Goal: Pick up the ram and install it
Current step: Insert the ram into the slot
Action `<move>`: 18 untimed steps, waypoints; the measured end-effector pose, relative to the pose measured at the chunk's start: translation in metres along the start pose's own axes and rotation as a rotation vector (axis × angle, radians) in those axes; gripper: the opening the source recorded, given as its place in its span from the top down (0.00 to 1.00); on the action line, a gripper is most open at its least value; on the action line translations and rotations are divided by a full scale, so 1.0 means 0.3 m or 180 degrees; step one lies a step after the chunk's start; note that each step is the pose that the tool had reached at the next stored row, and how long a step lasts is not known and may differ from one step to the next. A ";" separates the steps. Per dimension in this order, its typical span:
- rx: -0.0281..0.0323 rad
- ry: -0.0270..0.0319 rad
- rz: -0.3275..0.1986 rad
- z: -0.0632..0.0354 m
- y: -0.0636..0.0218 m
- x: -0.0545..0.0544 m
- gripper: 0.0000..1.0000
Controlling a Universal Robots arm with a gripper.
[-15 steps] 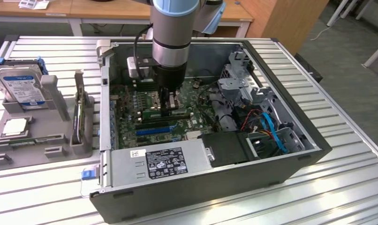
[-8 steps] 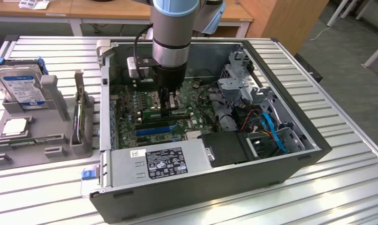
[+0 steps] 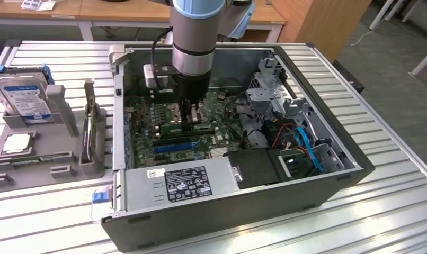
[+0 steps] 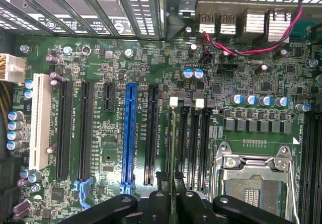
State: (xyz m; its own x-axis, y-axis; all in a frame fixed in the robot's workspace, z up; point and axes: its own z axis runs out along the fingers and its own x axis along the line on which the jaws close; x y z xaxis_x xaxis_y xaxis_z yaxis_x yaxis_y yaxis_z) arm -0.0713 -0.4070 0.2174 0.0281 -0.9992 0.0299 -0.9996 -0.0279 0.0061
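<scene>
Ram (image 4: 172, 133) on edge at the black memory slots (image 4: 193, 143).
I see the gripper (image 4: 171, 181) pinched narrow on the ram, its long axis parallel to the slots, inside the open case (image 3: 270, 211); the grey holder (image 3: 58, 153) carries a hard drive (image 3: 23, 98).

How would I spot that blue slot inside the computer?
Look into the open computer case, at the green motherboard on its floor. Among its long parallel slots, the blue slot is the only blue one; those beside it are black.

Silver arm (image 3: 193, 58) — pale-blue joint cap (image 3: 199, 6), black cable (image 3: 154, 48), black claw (image 3: 192, 126).
</scene>
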 end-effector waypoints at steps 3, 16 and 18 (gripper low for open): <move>-0.0001 0.0000 0.0024 0.000 0.000 0.000 0.86; 0.0001 0.0000 0.0048 0.007 0.000 0.000 0.86; 0.0001 0.0000 0.0048 0.009 0.001 0.000 0.86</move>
State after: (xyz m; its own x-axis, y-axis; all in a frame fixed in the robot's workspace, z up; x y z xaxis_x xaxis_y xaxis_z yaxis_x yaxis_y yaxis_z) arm -0.0715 -0.4071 0.2146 0.0130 -0.9995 0.0300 -0.9999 -0.0128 0.0052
